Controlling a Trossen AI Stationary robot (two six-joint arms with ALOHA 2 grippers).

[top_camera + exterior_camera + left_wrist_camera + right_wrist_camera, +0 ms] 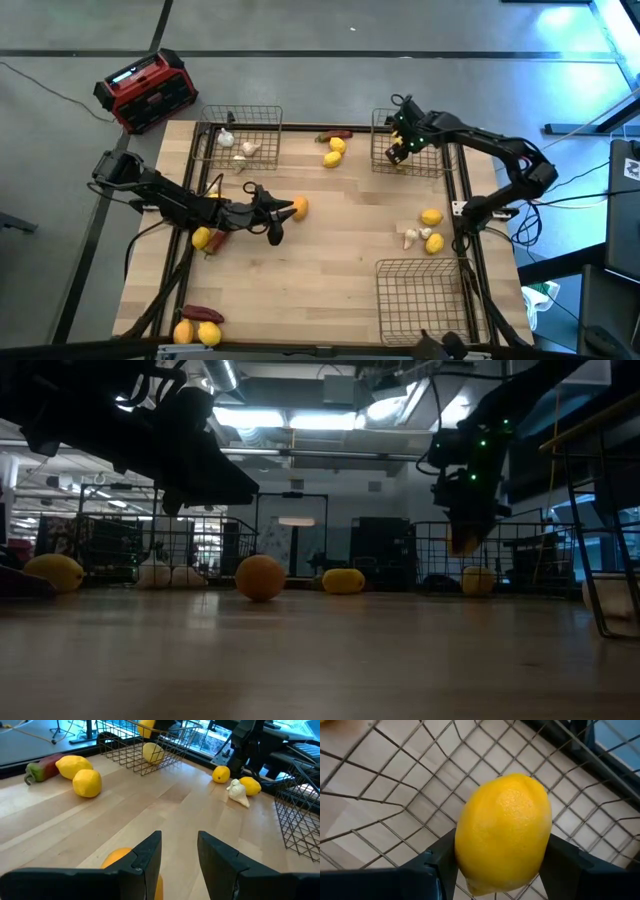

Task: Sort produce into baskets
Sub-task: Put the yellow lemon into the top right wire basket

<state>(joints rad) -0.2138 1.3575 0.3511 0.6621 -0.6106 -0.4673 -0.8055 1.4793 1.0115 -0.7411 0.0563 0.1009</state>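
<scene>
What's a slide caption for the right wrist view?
Right end effector holds a yellow lemon over the wire mesh basket.

I see a pale wooden table [330,240] carrying three wire baskets: far-left basket [240,135], far-right basket [415,140], near-right basket [420,295]. Directly on the boards lie an orange fruit [299,207] near the middle, two yellow fruits [334,152] with a dark red pepper [335,134] between the far baskets, two yellow fruits and a whitish bulb [427,231] at the right, a yellow fruit with a red pepper [207,238] at the left, and two fruits with a pepper [197,326] at the near-left corner.
</scene>
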